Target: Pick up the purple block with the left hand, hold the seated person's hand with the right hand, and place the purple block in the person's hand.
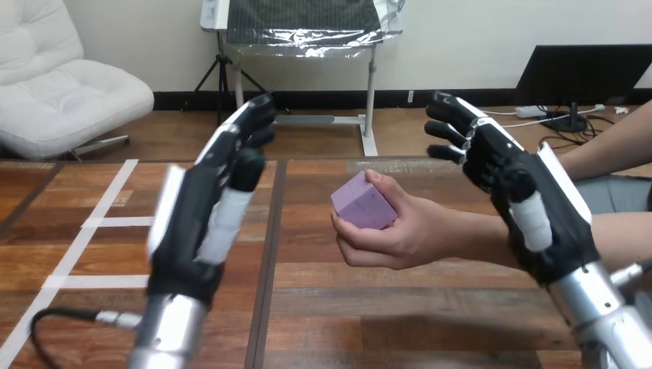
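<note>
The purple block (363, 201) lies in the person's hand (400, 231), whose fingers are curled round it above the middle of the table. My left hand (201, 211) is raised to the left of it, apart from it, fingers straight and holding nothing. My right hand (513, 188) is raised beside the person's forearm (615, 238) at the right, fingers relaxed and spread, not curled round the wrist.
The wooden table (323, 307) has white tape lines (84, 231) at its left part. The person's other arm (615, 142) shows at the right edge, further back.
</note>
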You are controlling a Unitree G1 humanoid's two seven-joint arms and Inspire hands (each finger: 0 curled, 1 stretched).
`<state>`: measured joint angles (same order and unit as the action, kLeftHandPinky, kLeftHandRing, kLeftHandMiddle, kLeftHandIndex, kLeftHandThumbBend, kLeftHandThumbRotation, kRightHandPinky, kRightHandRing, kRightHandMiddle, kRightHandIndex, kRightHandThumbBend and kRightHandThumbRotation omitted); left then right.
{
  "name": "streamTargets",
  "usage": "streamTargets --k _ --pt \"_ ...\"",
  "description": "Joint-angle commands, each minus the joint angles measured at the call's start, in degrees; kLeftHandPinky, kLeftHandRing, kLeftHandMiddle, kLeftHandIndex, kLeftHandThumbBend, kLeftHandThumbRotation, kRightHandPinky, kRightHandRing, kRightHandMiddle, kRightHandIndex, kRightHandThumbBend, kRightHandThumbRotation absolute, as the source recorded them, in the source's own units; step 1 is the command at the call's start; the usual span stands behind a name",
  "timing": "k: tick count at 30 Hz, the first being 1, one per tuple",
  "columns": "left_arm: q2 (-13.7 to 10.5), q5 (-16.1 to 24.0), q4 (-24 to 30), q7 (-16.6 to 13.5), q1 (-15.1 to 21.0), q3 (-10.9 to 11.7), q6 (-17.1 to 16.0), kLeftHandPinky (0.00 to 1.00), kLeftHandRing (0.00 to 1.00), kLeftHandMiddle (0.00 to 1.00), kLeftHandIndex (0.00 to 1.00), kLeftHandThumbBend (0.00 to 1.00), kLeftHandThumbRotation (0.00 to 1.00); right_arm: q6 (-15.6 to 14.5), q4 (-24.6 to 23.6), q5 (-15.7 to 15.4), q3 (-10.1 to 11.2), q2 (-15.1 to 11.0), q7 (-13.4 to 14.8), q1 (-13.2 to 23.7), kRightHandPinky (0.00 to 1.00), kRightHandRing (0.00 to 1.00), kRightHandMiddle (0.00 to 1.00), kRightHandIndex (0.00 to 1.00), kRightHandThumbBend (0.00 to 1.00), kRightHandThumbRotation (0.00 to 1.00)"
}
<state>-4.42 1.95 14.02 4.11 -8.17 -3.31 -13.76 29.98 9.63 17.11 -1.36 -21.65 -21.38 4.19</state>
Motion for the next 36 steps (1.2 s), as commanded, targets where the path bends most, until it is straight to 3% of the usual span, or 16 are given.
streamTargets --k 1,12,19,23,30,36 --pt "-0.5 -2.5 8.9 0.8 -1.6 1.1 -2.6 0.82 0.84 0.86 0.84 0.88 1.0 -1.4 -10.8 4.2 0.9 2.7 -0.4 -1.2 0.82 0.9 0.92 0.9 0.97 1.0" --pt "0.3 -4.9 12.7 0.7 -7.1 1.4 -6.3 0.77 0.8 0.82 0.8 0.85 1.0 -1.9 -17.8 6.6 -0.5 6.1 -1.3 -6.5 0.85 0.9 0.91 0.9 0.97 0.99" --pt "1.0 -5.7 14.1 0.4 -10.3 1.4 -8.1 0.74 0.8 0.81 0.79 0.81 1.0 -3.8 -22.3 9.6 -1.4 8.1 -2.5 -9.7 0.86 0.9 0.9 0.89 0.97 0.96" --pt "1.7 -5.8 14.7 0.0 -12.0 1.1 -9.0 0.71 0.79 0.8 0.77 0.79 1.0 -4.4 -24.1 9.6 -1.5 9.0 -2.6 -11.3 0.86 0.9 0.9 0.89 0.99 0.95" --pt "3.0 -5.3 14.3 -1.0 -14.2 -0.2 -11.4 0.65 0.78 0.78 0.76 0.76 1.0 -5.9 -27.1 11.2 -2.8 10.8 -3.1 -14.7 0.84 0.89 0.89 0.87 1.0 0.94" --pt "3.2 -4.9 13.2 -1.8 -15.6 -1.8 -12.8 0.59 0.75 0.77 0.74 0.74 1.0 -6.4 -27.9 10.7 -4.0 11.6 -4.3 -16.8 0.84 0.9 0.9 0.88 0.96 0.94"
